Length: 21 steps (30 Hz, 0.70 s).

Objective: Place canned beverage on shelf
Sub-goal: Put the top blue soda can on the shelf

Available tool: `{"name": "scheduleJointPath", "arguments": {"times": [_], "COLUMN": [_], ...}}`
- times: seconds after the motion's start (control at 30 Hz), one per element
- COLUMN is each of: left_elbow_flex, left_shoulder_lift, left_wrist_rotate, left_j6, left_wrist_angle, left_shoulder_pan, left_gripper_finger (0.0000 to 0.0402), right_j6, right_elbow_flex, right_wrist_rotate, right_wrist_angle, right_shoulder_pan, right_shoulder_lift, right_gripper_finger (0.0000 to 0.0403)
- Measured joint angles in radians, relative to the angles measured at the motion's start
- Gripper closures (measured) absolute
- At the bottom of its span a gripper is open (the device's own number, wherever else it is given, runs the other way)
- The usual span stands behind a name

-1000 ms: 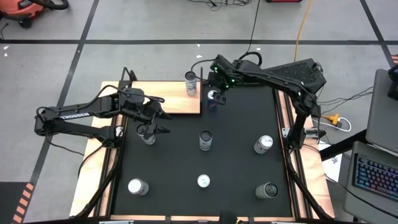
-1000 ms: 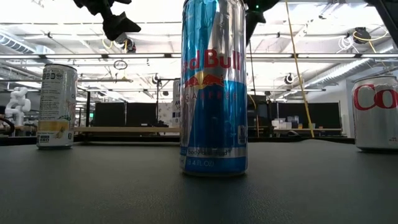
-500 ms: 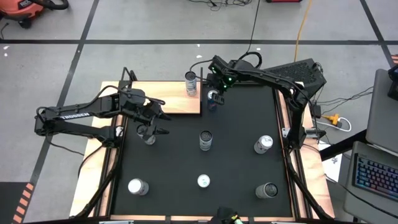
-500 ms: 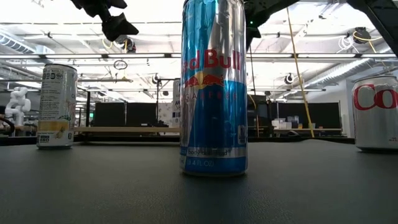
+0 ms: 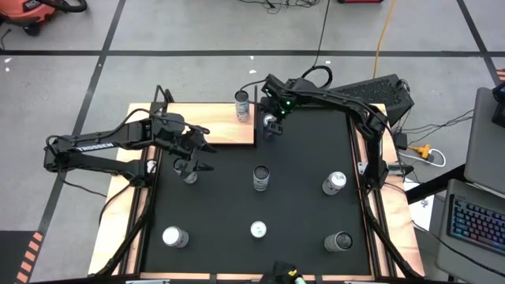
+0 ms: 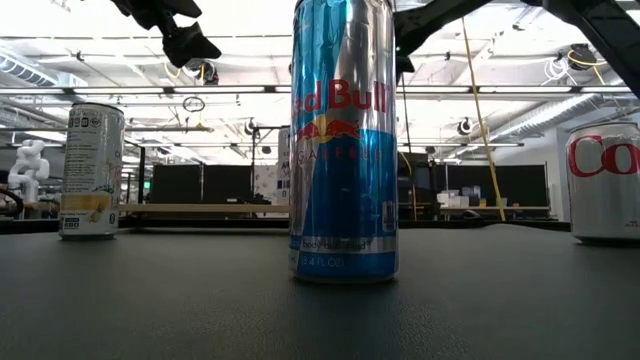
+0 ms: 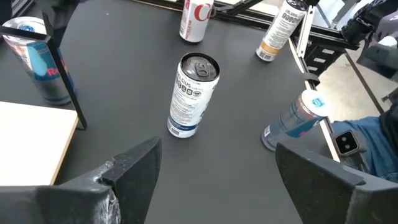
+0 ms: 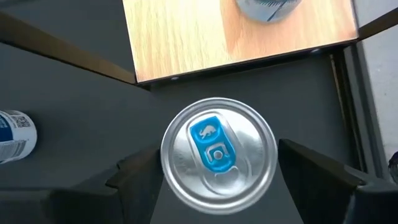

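A silver can with a blue tab (image 8: pixel 217 155) stands on the black mat (image 5: pixel 308 158), just off the right near corner of the light-wood shelf (image 5: pixel 213 125). My right gripper (image 8: pixel 217 177) hangs over this can, open. Its fingers flank the can's top and I see no touch. In the high view the gripper (image 5: pixel 271 120) covers most of the can. A second can (image 5: pixel 241 105) stands on the shelf's far right corner. My left gripper (image 5: pixel 203 156) is open above the mat near the shelf's near edge, with nothing between its fingers (image 7: pixel 134 165).
More cans stand on the mat: a white one (image 5: pixel 260 177) at the middle, a red-and-white one (image 5: pixel 334 183) to its right, one (image 5: pixel 187 170) under my left arm and three along the near edge (image 5: pixel 174 237) (image 5: pixel 258 229) (image 5: pixel 339 241). A thin black upright (image 7: pixel 65 81) rises at the shelf's corner.
My right gripper has come down toward the blue-tabbed can, staying open. The cans have not moved.
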Motion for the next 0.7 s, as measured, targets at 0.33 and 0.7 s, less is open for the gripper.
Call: {"name": "scheduleJointPath", "arguments": {"times": [0.33, 0.7], "left_elbow_flex": [-0.001, -0.001], "left_shoulder_lift": [0.0, 0.0], "left_wrist_rotate": [0.0, 0.0], "left_j6": [0.002, 0.002], "left_wrist_angle": [0.001, 0.001], "left_shoulder_pan": [0.0, 0.0], "left_gripper_finger": [0.0081, 0.0081], "right_j6": [-0.012, 0.004], "right_elbow_flex": [0.0, 0.001], "right_wrist_rotate": [0.005, 0.004], "right_wrist_angle": [0.0, -0.006], "right_shoulder_pan": [0.002, 0.002], "right_shoulder_lift": [0.011, 0.01], "right_gripper_finger": [0.0138, 0.0207]}}
